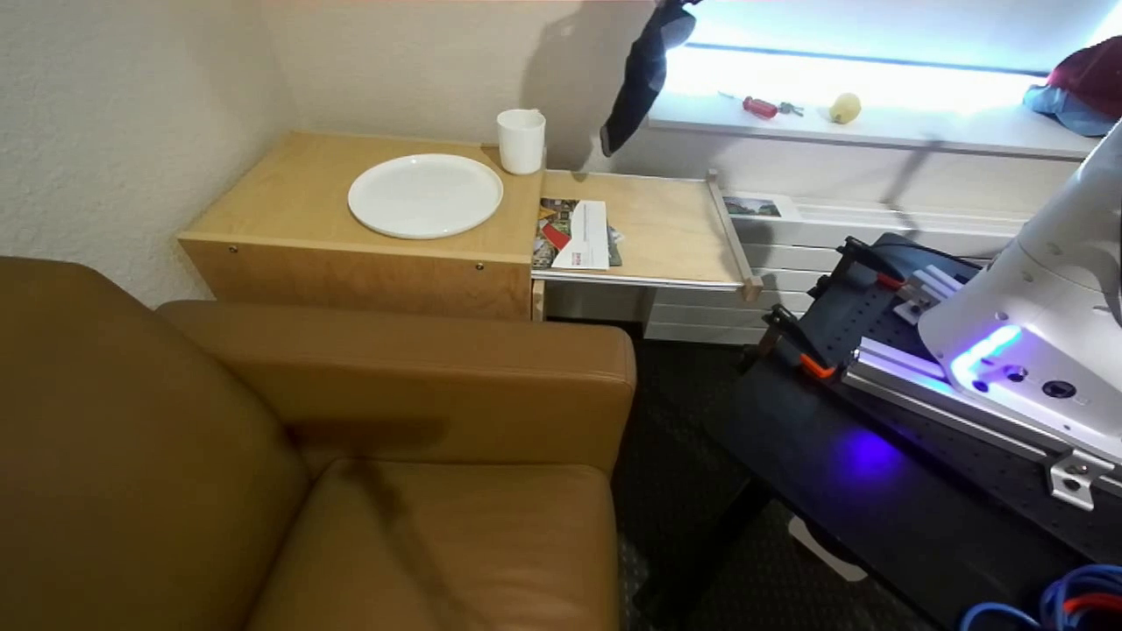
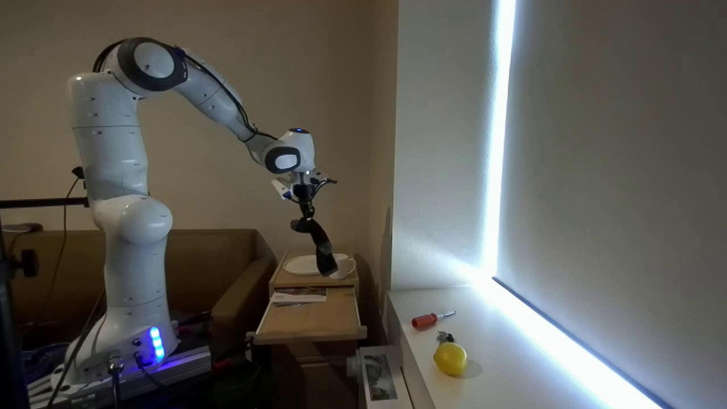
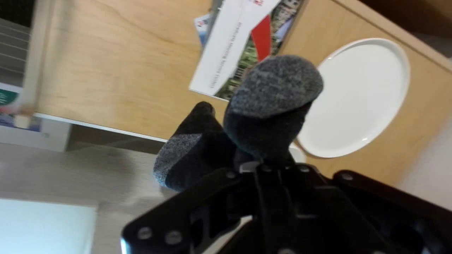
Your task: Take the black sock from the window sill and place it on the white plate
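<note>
My gripper (image 2: 307, 213) is shut on the black sock (image 2: 325, 253), which hangs limp in the air below it. In the wrist view the sock (image 3: 272, 130) droops in two grey-patched parts from the closed fingertips (image 3: 266, 167). In an exterior view the sock (image 1: 638, 83) hangs between the white plate and the window sill (image 1: 903, 127); the gripper there is mostly out of frame. The white plate (image 1: 425, 194) lies bare on the wooden cabinet top. It also shows in the wrist view (image 3: 356, 98), to the right of the sock.
A white cup (image 1: 521, 145) stands beside the plate. Brochures (image 1: 583, 235) lie on the pulled-out wooden shelf (image 1: 666, 219). A red screwdriver (image 2: 425, 321), keys (image 2: 446, 337) and a lemon (image 2: 450, 358) are on the sill. A cap (image 1: 1087, 83) and a brown sofa (image 1: 421, 368) are nearby.
</note>
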You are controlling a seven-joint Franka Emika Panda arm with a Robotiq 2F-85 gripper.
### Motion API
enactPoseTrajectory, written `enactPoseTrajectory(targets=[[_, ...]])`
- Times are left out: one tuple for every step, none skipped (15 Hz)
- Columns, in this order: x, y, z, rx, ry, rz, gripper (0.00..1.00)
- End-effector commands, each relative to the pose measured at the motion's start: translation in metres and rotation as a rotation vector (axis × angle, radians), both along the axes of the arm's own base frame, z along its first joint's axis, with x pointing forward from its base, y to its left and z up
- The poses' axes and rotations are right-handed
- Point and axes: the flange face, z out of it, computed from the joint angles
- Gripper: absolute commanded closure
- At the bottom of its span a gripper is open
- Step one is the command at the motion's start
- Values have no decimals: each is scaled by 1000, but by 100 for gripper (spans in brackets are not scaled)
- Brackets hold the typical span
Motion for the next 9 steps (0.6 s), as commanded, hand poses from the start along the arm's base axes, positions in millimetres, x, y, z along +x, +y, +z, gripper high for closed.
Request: enactPoseTrajectory(targets=[[3,79,16,37,-130,111,99],[0,81,13,55,-145,119,99],[2,83,15,43,-107,95,94],[1,93,16,56,-120,110,94],[1,95,16,59,-126,115,94],[1,91,15,57,-129,115,99],[6,97,8,35,-118,147,99],[11,111,8,38,-139,168,99],[18,129,12,47,-176,189,99]])
